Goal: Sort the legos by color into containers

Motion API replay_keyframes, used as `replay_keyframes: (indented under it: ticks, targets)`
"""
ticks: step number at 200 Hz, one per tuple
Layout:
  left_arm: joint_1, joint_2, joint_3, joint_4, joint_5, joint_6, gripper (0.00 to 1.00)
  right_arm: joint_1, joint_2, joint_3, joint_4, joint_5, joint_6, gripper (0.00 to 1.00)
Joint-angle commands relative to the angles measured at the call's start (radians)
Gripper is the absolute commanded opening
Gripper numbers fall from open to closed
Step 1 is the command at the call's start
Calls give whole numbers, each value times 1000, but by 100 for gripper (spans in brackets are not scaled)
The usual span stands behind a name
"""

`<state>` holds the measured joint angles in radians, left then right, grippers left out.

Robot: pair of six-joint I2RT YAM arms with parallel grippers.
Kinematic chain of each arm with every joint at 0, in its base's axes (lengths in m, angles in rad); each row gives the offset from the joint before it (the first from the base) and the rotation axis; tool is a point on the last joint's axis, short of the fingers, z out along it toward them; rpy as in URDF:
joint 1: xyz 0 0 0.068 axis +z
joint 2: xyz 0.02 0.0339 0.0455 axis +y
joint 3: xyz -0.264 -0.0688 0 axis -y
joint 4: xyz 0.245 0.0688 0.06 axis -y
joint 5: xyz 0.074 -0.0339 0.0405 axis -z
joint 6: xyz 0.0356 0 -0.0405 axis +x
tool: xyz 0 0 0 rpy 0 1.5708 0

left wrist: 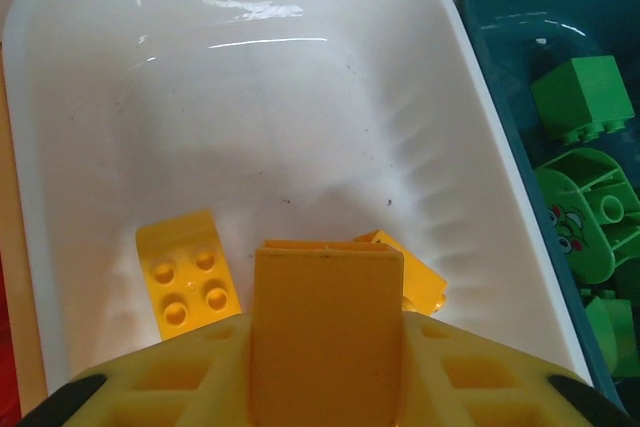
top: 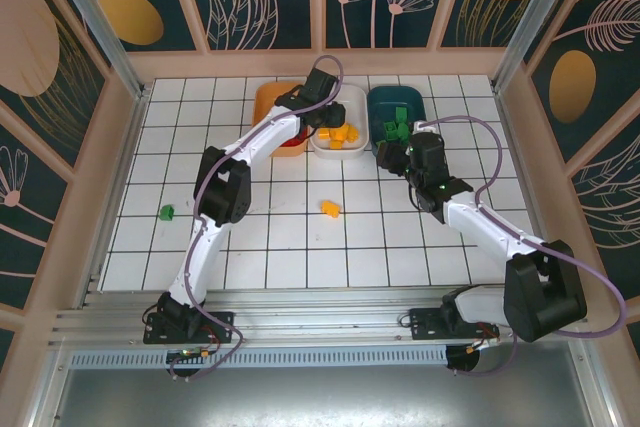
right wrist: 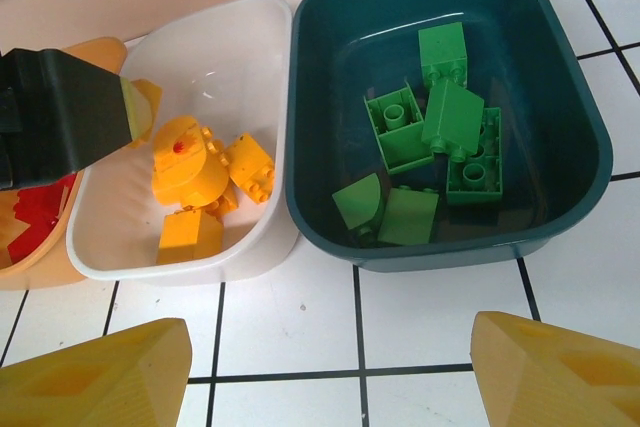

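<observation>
Nearest the bases, two legos lie loose on the tiles: a green brick (top: 167,212) far to the left and a yellow-orange brick (top: 329,208) near the middle. The green one lies well apart from its bin, so it could slip on the long carry across.

Further out, the right gripper (right wrist: 330,347) hangs wide and empty just before the teal bin (right wrist: 560,77) of green bricks. A careless advance could shove that bin's near wall.

At the back, the left gripper (top: 322,82) holds a yellow slab (left wrist: 325,317) between its fingers over the white bin (left wrist: 80,147) – how firmly, I cannot tell. The slab could bounce off the yellow bricks below into the teal bin just beside, or cling to one finger. The orange bin (top: 268,99) sits under that arm – a low retreat might clip its rim.
</observation>
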<state>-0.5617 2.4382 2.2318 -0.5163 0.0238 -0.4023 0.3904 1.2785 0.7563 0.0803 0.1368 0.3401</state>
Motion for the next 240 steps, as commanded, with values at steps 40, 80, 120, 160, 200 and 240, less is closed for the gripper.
replay_keyframes:
  ticks: [40,80,120,160,200,240]
  targets:
    - [4,38,76,-16,57,-15,42,23,-25,-15,27,6,10,75]
    - [4,64,87,-16,82,-33,40,39,-36,-30,11,10,16,75]
    - [5,-79,-43,56,44,-44,50,114,-49,-21,-15,-12,-17,75]
    - [52,-451,-509,329,76,-132,72,331,48,17,-103,-45,-172,77]
    - [142,-930,-1097,611,36,-316,99,473,200,56,-205,73,-172,82]
    - [187,-1324,-1495,571,-82,-403,99,497,319,104,-210,67,-207,83]
